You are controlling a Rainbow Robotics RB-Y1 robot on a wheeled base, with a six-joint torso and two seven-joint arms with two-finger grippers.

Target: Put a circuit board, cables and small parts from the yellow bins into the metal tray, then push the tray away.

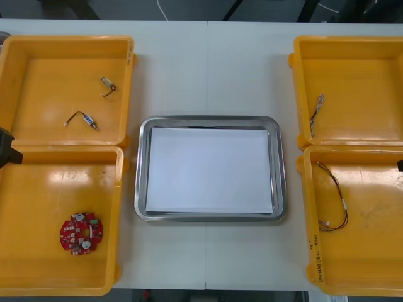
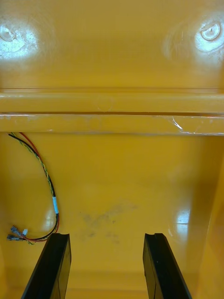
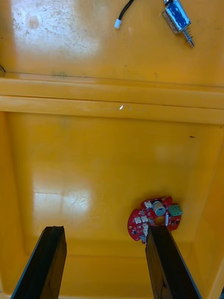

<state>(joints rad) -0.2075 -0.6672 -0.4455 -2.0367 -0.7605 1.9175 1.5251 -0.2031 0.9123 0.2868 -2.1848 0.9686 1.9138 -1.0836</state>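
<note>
Nothing sits in the tray yet — every pick and the push remain. Of four bins, my left claw hangs open over the near left bin, its one board just beside a finger; the far one holds two small parts. At right, two cables — a perhaps blue-white cable, then a red-yellow cable near my right claw, fingers apart.

Bins are yellow, board red, tray white-lined
</note>
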